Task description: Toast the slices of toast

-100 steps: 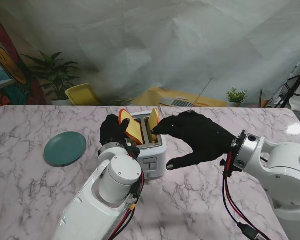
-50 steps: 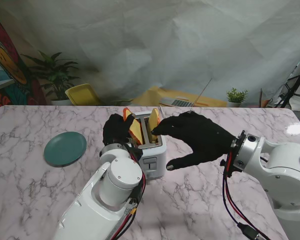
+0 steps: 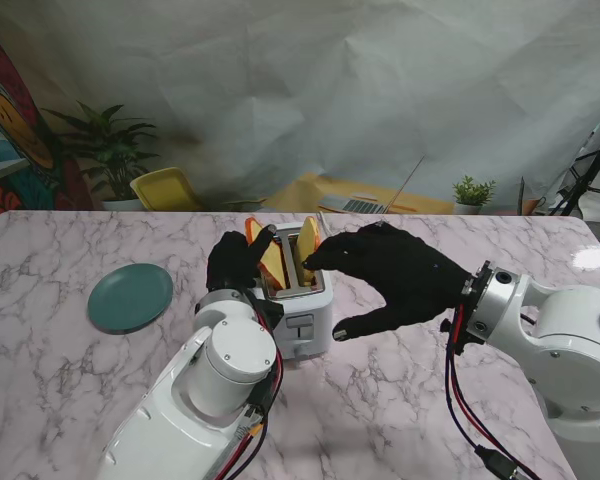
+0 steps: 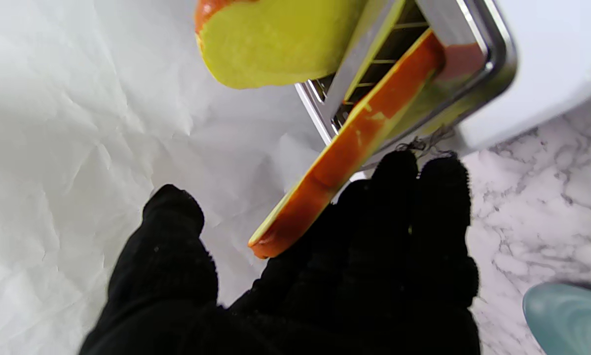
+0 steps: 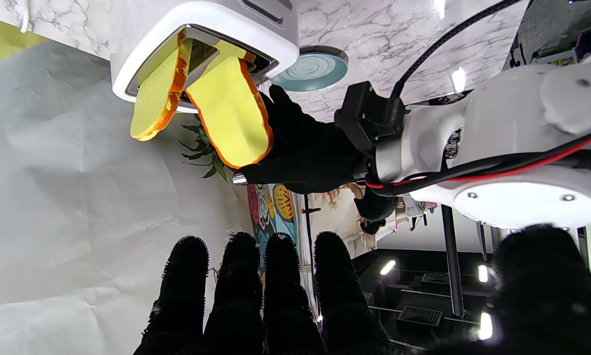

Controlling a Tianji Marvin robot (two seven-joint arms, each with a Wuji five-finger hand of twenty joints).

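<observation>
Two yellow, orange-crusted toast slices (image 3: 273,260) stand tilted in the white two-slot toaster (image 3: 302,305). Black-gloved left hand (image 3: 235,262) releases the left slice; right hand (image 3: 400,275) hovers, fingers released. Teal round plate (image 3: 130,296) at nine o'clock. No readable writing.

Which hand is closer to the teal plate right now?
Left. The left hand is at the toaster's left side, the side toward the teal plate. The right hand reaches in from the toaster's right side, farther off.
</observation>
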